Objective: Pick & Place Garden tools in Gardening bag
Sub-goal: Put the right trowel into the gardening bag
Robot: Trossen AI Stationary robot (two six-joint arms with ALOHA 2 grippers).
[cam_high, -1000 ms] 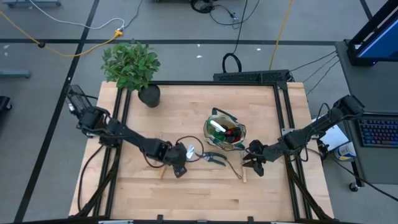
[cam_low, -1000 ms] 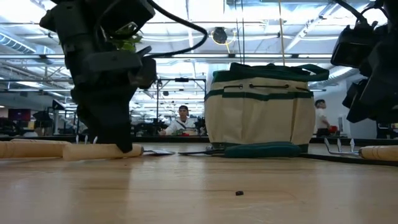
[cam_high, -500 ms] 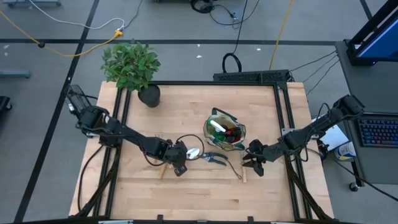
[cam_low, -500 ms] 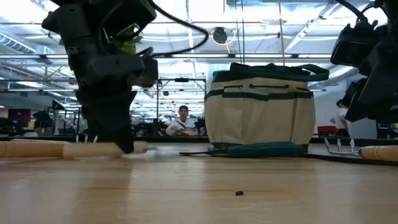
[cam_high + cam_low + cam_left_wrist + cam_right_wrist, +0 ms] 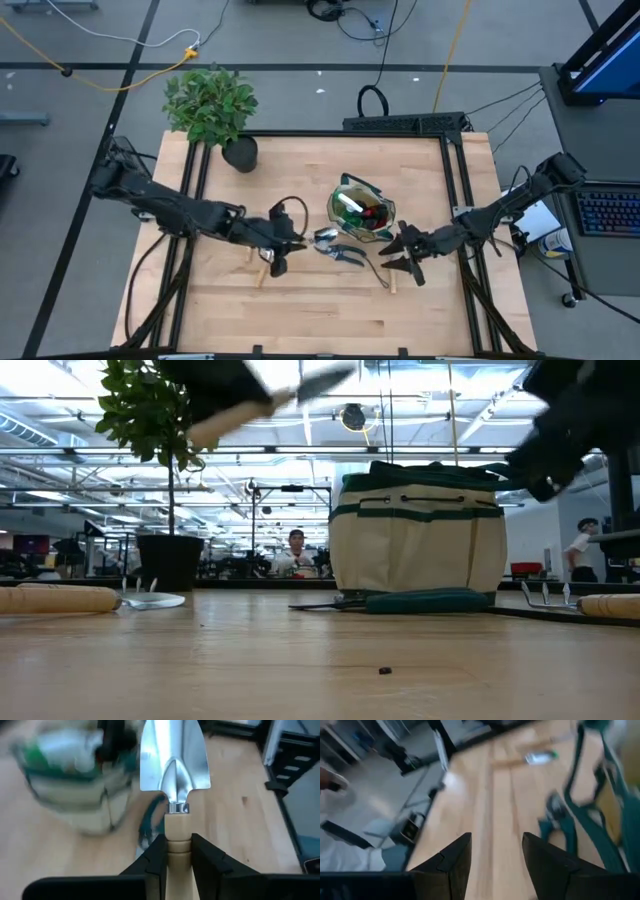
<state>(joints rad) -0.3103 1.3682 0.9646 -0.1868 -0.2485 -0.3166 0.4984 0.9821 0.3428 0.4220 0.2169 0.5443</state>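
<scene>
My left gripper [image 5: 281, 246] is shut on a wooden-handled trowel [image 5: 322, 238] and holds it in the air left of the gardening bag [image 5: 362, 212]. The trowel's shiny blade [image 5: 174, 757] points toward the bag. The bag stands upright on its base [image 5: 418, 535], with items inside. Dark pruning shears [image 5: 346, 254] lie flat in front of the bag. A second wooden-handled tool [image 5: 60, 599] lies on the table below my left gripper. A fork with a wooden handle [image 5: 608, 605] lies beside my right gripper [image 5: 401, 263], which hovers open with nothing between its fingers [image 5: 447, 865]. My left gripper pinches the trowel's wooden handle [image 5: 177, 832] between its two fingers [image 5: 156, 856], just behind the metal collar at the blade end. The fingers come from the table's left and run along the handle. The trowel is lifted clear and tilted, blade end higher [image 5: 322, 377].
A leafy potted plant [image 5: 212, 108] stands at the table's far left corner. Black rails [image 5: 455, 180] frame the table. Bare wood lies along the near edge [image 5: 320, 320]. People show in the room beyond the table [image 5: 294, 552].
My left gripper has risen from the table with the trowel, which lay flat a second ago and now hangs clear and tilted, blade toward the bag. The other wooden-handled tool has stayed on the table. My right gripper has tipped and risen a little.
</scene>
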